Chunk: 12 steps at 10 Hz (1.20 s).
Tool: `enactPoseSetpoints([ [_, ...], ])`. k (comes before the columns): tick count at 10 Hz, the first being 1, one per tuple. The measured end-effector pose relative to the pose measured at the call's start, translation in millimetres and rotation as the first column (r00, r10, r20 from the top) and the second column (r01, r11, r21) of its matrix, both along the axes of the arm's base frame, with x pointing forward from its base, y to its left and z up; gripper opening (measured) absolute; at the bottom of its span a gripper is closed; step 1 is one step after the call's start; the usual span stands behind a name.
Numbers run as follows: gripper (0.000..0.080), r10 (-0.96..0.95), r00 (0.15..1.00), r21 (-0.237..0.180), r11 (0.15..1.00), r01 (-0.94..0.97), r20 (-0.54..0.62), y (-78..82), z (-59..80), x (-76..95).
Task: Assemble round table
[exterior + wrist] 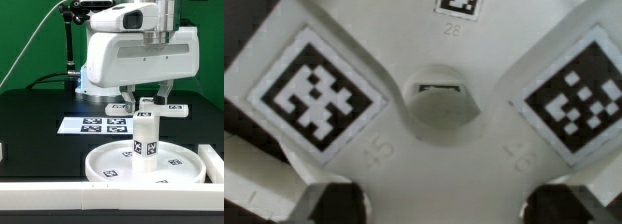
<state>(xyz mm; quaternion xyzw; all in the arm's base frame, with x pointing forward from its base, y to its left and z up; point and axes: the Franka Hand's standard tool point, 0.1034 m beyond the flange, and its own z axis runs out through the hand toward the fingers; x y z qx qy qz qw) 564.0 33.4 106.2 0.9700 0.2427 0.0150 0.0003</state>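
The large rimmed round disc (pixel 110 160) lies on the black table near the front. The short cylinder post (pixel 146 138) stands upright on it, with square tags on its side. The cross-shaped piece (pixel 152 108) sits flat on top of the post, one arm pointing to the exterior view's right. My gripper (pixel 147 99) is straight above and shut on that piece. In the wrist view the cross-shaped piece (pixel 438 150) fills the picture, with the round post showing between two of its arms and a tag on either side. It spans my gripper (pixel 455 205) from one dark finger pad (pixel 335 205) to the other.
The marker board (pixel 92 124) lies flat behind the disc at the exterior view's left. A long white bar (pixel 60 192) runs along the front edge and turns up the right side (pixel 212 162) beside the disc. The robot base stands at the back.
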Motion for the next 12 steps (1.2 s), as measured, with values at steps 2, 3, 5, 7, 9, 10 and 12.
enactPoseSetpoints([
  [2,0.0442,-0.263,0.965,0.020,0.965,0.263,0.001,-0.2,-0.6,-0.6],
  [3,0.0442,-0.411,0.911,0.035,0.911,0.411,-0.004,0.6,-0.8,-0.5],
  [5,0.0442,-0.675,0.737,0.059,0.735,0.675,-0.031,1.7,-0.8,-0.5],
  [7,0.0442,-0.735,0.677,0.040,0.676,0.736,-0.025,5.0,-0.8,-0.7],
  [9,0.0442,-0.834,0.551,0.044,0.549,0.834,-0.036,4.4,-0.8,-0.6],
  [10,0.0442,-0.864,0.502,0.044,0.500,0.865,-0.039,4.6,-0.8,-0.6],
  [12,0.0442,-0.933,0.358,0.043,0.356,0.934,-0.047,4.5,-0.9,-0.6],
])
